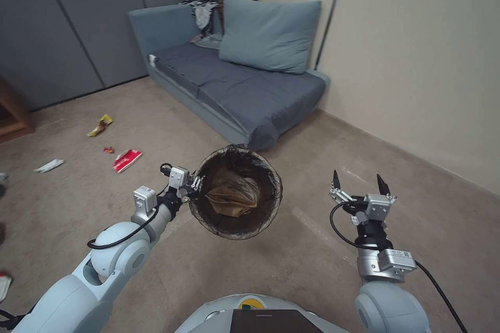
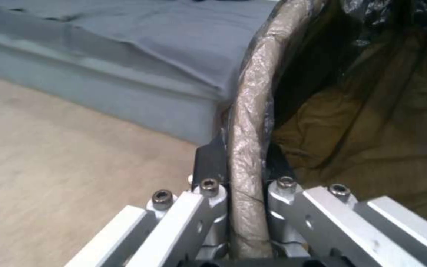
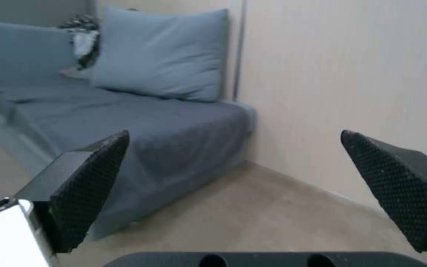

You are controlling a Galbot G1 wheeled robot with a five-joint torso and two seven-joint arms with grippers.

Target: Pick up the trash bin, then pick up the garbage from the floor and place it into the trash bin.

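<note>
The trash bin (image 1: 225,163), a round pail lined with a thin dark bag, hangs above the floor in front of me. My left gripper (image 1: 197,183) is shut on its near-left rim. In the left wrist view the left gripper (image 2: 245,157) pinches the bag-covered rim of the trash bin (image 2: 249,111). A tan paper bag (image 1: 234,195) (image 2: 371,148) lies inside. More garbage lies on the floor to the left: a yellow wrapper (image 1: 100,125), a small red scrap (image 1: 108,150), a red-and-white packet (image 1: 126,160) and a white wrapper (image 1: 49,165). My right gripper (image 1: 359,181) (image 3: 233,185) is raised, open and holds nothing.
A blue-grey sofa (image 1: 245,88) with a large pillow (image 1: 268,34) and a pile of clothes (image 1: 200,2) stands ahead against the beige wall (image 1: 416,62). A wooden piece of furniture (image 1: 11,114) sits at the far left edge. Bare carpet lies between the litter and me.
</note>
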